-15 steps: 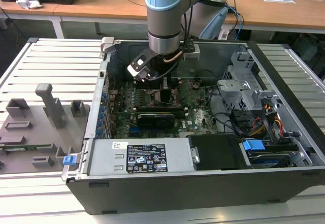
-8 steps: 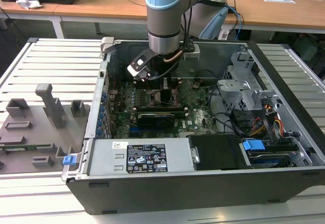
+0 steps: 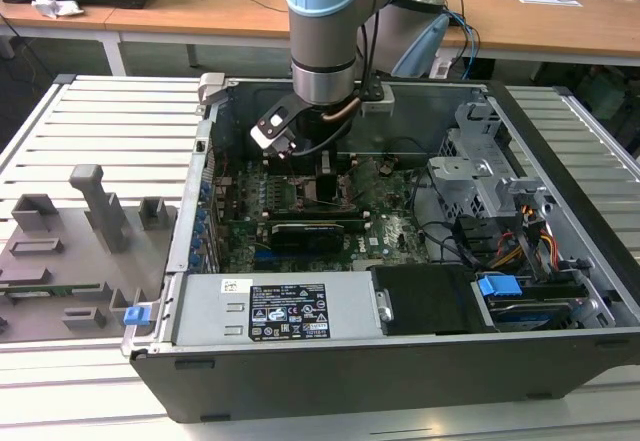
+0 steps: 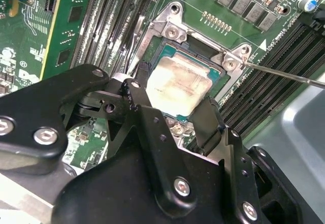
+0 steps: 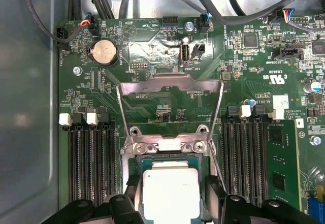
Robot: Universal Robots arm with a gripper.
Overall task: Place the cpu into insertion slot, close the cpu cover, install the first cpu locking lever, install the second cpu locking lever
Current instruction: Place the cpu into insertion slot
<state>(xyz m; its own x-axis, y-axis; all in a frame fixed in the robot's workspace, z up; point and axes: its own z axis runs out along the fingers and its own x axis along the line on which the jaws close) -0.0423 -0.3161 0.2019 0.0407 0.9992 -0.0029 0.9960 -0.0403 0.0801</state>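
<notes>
Gripper open over cpu (image 4: 177,84); cpu cover (image 5: 152,82) up

Exterior view: bright, even room light from overhead, with no hard shadows on the table (image 3: 90,121). The case (image 3: 330,381) interior is dimmer, and the arm (image 3: 322,21) shades the board (image 3: 400,231) under it.

Second wrist view: glare washes the cpu (image 4: 177,84) top pale. The gripper (image 4: 172,101) body reads near black with little surface detail.

First wrist view: white glare patch on the glossy board (image 5: 152,49), and a soft sheen on the grey case wall (image 5: 25,132).
</notes>
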